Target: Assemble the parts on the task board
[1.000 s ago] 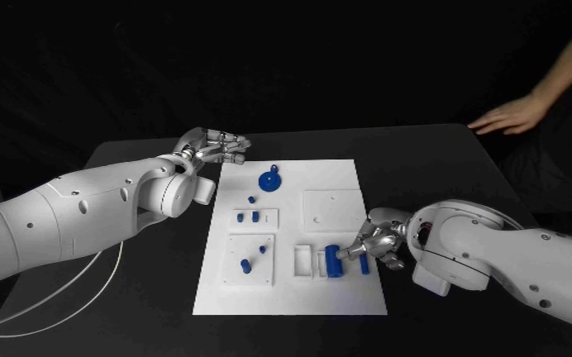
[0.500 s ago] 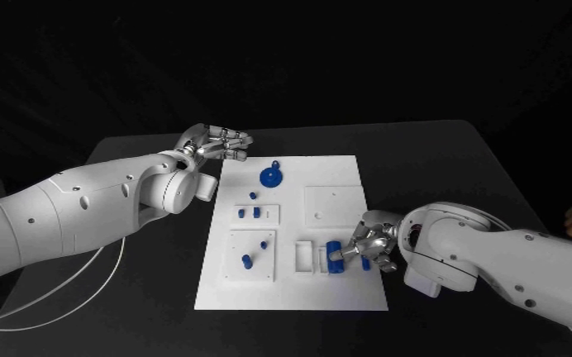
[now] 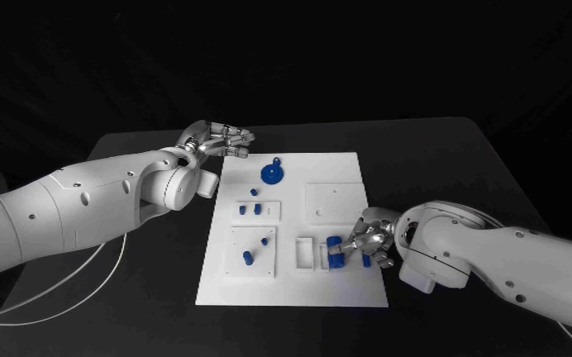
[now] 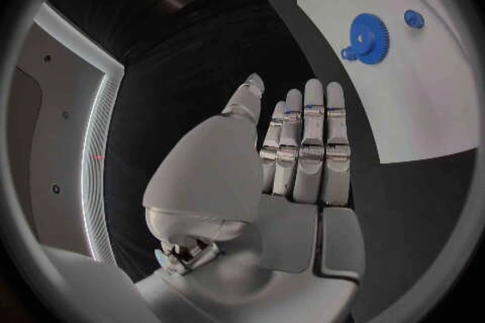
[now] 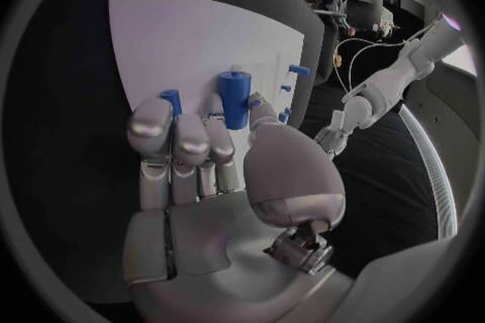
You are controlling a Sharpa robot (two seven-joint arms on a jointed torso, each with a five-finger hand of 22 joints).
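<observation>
The right hand [image 3: 364, 245] has crept slightly farther over the task board [image 3: 340, 163], fingers reaching for the blue cylinder, while the left hand [image 3: 217, 141] stays empty, fingers together.

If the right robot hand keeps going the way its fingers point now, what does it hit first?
Most likely the blue cylinder, standing right at the right robot hand's fingertips on the white board. Whether they already touch is unclear.
</observation>
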